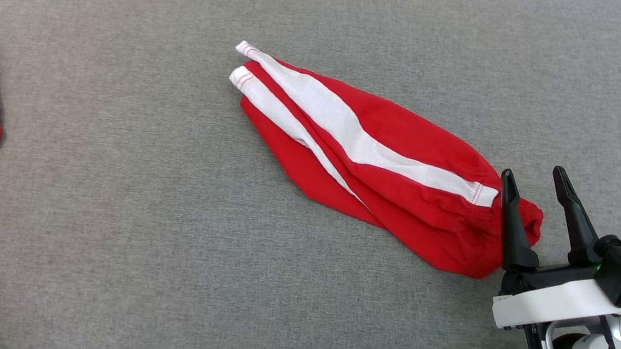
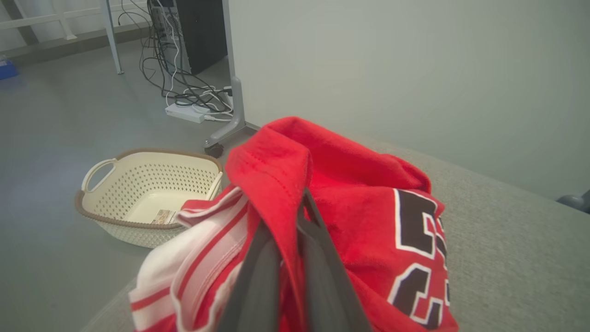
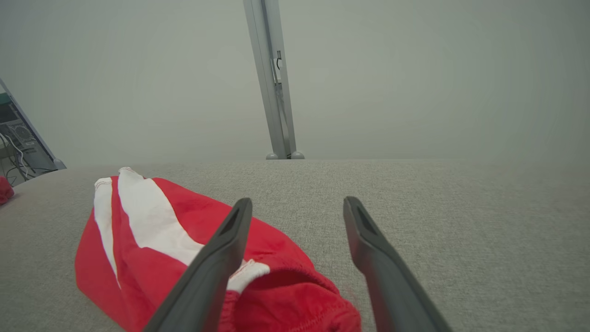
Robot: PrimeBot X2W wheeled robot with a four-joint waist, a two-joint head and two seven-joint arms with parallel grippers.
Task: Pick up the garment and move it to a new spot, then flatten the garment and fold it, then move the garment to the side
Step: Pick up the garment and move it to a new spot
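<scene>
Grey woven cloth covers the counter (image 1: 97,267), which carries two red garments, well apart. Nearest, the right pincer (image 1: 533,172) stands spread wide and empty at the gathered waistband end of the red shorts (image 1: 413,205), which lie flat near the middle, showing two white stripes. At the counter's left edge, the left pincer (image 2: 288,216) is clamped on a fold of the red jersey (image 2: 359,184) with black-and-white numbers. Beyond that edge one cream basket (image 2: 138,235) sits on the floor (image 2: 55,120), with tangled cables (image 2: 184,92) farther back.
</scene>
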